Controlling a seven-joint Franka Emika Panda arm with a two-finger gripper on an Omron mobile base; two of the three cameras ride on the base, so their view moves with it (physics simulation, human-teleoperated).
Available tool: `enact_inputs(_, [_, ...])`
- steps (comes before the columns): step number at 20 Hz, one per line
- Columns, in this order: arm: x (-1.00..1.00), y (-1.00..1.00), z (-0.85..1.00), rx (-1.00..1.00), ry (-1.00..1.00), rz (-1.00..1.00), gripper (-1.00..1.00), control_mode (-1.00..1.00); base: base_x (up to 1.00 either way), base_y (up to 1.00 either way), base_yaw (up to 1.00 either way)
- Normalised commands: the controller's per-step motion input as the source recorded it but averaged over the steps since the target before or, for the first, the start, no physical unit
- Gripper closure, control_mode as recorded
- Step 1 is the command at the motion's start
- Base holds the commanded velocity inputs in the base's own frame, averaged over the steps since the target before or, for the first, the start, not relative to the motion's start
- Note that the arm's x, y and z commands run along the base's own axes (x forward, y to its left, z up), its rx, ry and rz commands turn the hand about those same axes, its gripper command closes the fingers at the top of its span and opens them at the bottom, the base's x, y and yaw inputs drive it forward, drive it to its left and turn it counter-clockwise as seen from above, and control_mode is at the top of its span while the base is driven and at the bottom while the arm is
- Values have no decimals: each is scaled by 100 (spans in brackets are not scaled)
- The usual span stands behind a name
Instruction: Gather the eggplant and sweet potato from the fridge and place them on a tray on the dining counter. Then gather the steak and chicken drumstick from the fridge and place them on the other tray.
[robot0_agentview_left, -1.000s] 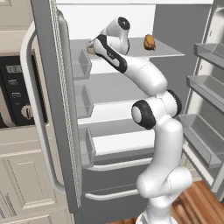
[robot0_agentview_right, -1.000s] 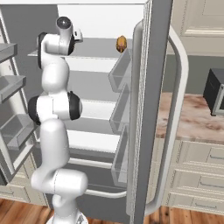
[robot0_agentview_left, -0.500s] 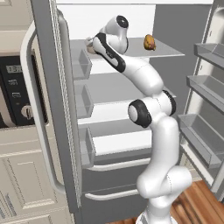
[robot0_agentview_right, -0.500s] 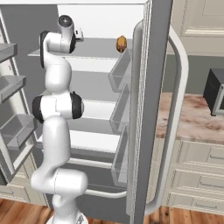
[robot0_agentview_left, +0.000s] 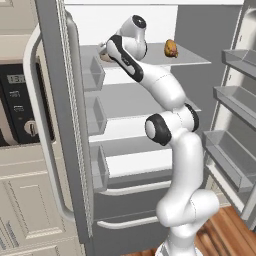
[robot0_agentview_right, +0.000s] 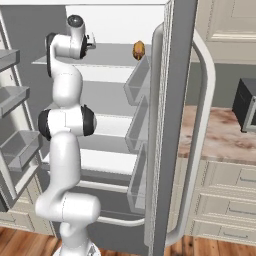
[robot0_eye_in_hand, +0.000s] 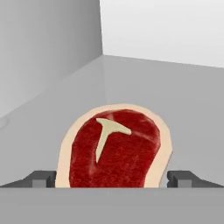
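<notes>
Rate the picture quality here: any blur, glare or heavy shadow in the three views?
Left base view: sharp, evenly lit, no glare; the fridge door blocks the shelf's left side. Right base view: equally crisp, soft shading inside the fridge; the drumstick reads clearly. Hand view: the steak is in focus, flat lighting, no shadow under it, and lies between the fingertips of the open gripper.

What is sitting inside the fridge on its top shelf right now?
On the fridge's top shelf lie the steak, between the open end effector's fingertips, and the chicken drumstick farther right. The arm covers part of the shelf's left end.
</notes>
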Motion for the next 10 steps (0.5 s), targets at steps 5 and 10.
enact_inputs(5, [0, 0, -27, 0, 0, 0, -100, -100, 0, 0, 0])
enact_inputs(10, [0, 0, -30, 0, 2, 0, -100, -100, 0, 0, 0])
